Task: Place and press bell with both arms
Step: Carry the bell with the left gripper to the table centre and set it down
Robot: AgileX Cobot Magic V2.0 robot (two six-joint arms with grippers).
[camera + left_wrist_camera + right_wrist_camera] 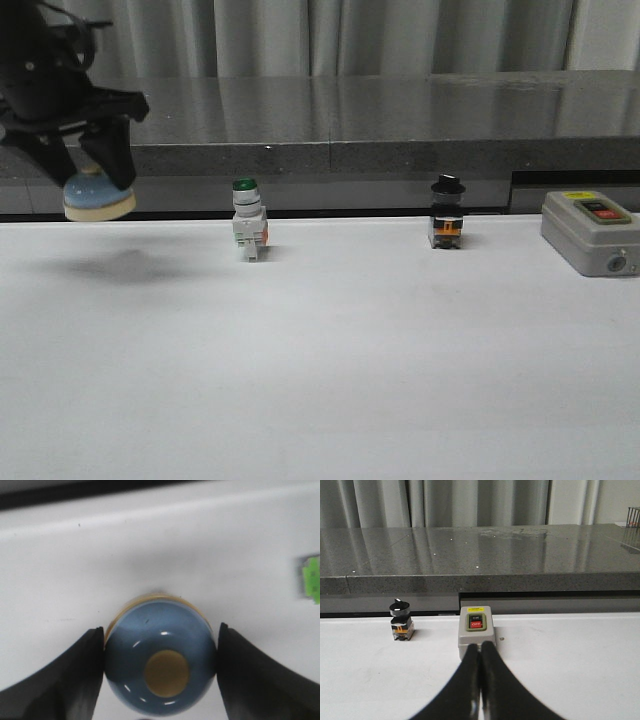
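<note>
I have the bell (98,196) clamped in my left fingers (85,675), raised off the surface (330,350); placing and pressing remain. My right fingers (490,680) are closed, empty.

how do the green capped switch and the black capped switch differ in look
The green-capped switch has a white body under a round green cap; the black-capped switch has a dark body with an orange band under a black knob. In the front view the green-capped one looks taller. It stands nearer the left gripper holding the bell; the black one nearer the grey box. Both stand upright on the white table.
</note>
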